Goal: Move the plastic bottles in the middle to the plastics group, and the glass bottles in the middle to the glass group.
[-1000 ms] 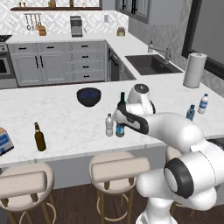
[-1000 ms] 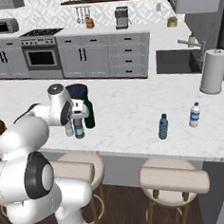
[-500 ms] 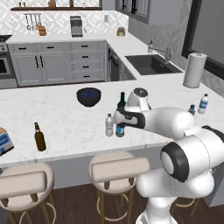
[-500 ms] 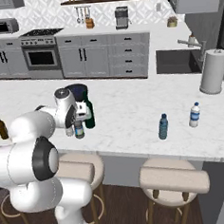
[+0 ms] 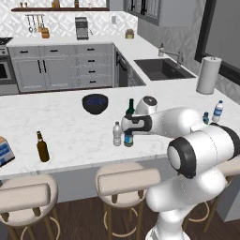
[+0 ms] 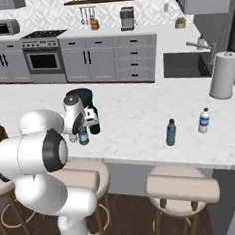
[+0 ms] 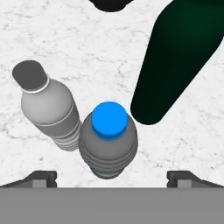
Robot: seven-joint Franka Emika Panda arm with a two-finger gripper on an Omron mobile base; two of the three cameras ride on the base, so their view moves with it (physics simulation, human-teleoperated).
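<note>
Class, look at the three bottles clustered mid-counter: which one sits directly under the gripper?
The blue-capped plastic bottle, centred between the open fingertips; the grey-capped bottle and green wine bottle stand off to either side.

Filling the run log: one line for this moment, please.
phase: pre-grasp | gripper: open, above blue-capped bottle | beside: pale bottle, green wine bottle | grasped: none

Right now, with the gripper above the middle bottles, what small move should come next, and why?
Probably lower the gripper straight down over the blue-capped bottle. Its open fingertips stand on either side of the bottle, above the cap, holding nothing. The paler bottle and the green bottle stand close, so descend without drifting.
</note>
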